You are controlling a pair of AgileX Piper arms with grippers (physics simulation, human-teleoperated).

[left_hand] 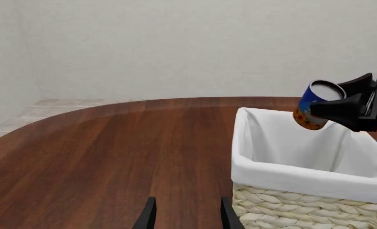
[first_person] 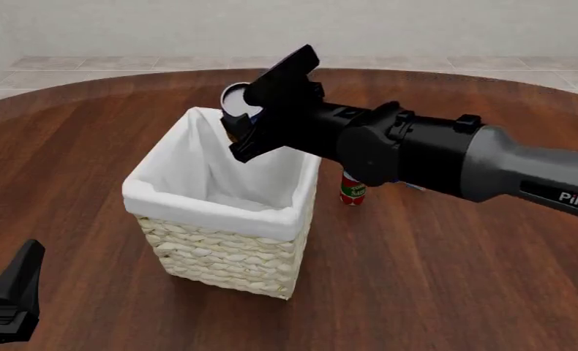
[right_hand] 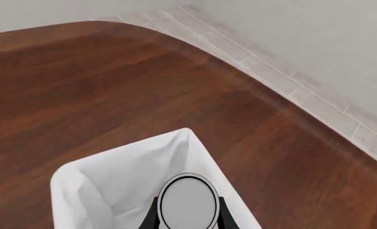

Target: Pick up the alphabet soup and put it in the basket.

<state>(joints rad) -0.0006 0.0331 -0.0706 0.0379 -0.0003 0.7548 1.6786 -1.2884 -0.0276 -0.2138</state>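
The alphabet soup, a can with a blue and orange label and a silvery top, is gripped in my right gripper. It hangs tilted over the far rim of the basket, above the white lining. In the left wrist view the can sits between the black fingers of the right gripper, over the basket. In the right wrist view the can's top is above the lining. My left gripper is open and empty, low at the near left.
A smaller red-and-green can stands upright on the wooden table just right of the basket, under my right arm. The table's round edge and a tiled floor lie beyond.
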